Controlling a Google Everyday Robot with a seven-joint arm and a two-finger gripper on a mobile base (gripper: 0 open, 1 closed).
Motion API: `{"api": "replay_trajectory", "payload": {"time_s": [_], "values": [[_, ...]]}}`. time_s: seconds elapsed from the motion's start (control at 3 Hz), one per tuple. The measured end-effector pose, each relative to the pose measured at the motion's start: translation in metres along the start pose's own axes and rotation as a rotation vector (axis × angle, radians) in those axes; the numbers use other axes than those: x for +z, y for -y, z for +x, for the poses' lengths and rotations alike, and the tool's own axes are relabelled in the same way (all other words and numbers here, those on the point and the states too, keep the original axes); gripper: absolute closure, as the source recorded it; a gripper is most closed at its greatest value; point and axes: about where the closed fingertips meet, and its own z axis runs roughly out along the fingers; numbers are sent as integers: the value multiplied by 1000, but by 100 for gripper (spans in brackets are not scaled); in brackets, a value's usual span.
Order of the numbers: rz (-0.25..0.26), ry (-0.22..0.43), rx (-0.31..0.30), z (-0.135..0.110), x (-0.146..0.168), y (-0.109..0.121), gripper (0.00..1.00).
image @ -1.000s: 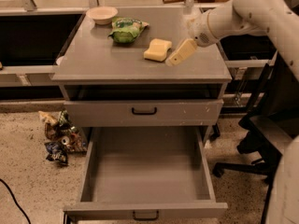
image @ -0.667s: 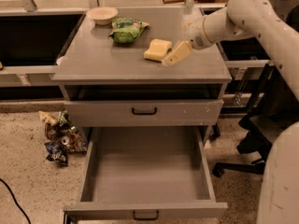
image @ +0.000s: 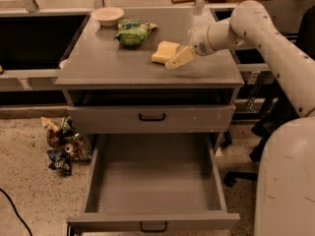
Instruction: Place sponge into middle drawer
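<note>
The grey cabinet (image: 98, 65) fills the middle of the view, and the robot's pale arm (image: 275, 43) reaches over its right edge from the body at lower right. The middle drawer (image: 91, 181) is pulled fully out towards the camera. Its floor is bare from wall to wall, and the space above it is open up to the shut upper drawer (image: 197, 118). On the cabinet top, the front strip and the front left are free surface. The sponge (image: 163, 52) lies right of centre, well back from the front edge. The green snack bag (image: 132, 31) lies behind it to the left, and a small bowl (image: 107, 15) sits at the back left corner.

The gripper (image: 177, 61) hangs low over the top at the sponge's right end, just beside it or touching. Whether it is open or closed cannot be told.

Compared with the view a moment earlier, the gripper has moved left and closed the gap to the sponge. The sponge, bag and bowl have not moved.

Count: two handled drawer fronts, one open and one shut; three things on the top, namely one sponge, one bag and one bowl; one gripper. A heap of wrappers (image: 61, 144) lies on the floor at the left.
</note>
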Motion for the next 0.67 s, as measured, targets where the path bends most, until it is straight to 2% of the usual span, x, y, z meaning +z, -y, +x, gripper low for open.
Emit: {"api": "replay_trajectory", "payload": {"time_s": [0.67], "values": [[20,27,21,5,30,20,0]]}}
